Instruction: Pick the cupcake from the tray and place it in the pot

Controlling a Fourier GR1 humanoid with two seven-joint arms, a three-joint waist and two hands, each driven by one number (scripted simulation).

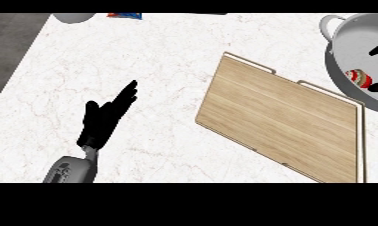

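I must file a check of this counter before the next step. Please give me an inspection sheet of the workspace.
Surface: white marbled counter, dark floor at its left edge.
Job's things: wooden tray bare; cupcake inside the grey pot at the right edge.
Clutter: grey round object and red-blue item at the far edge, both cut off.
Hands: left hand open over the counter, holding nothing; dark fingers show over the pot, state unclear.
Cables: nothing seen.
Surroundings: nothing seen.

Counter top, head view.
White marbled counter (148, 50) carries a wooden tray (280, 122) at right of centre, a steel pot (354, 50) at the right edge, a grey round object (72, 17) and a small blue-red item (124, 15) at the far edge.
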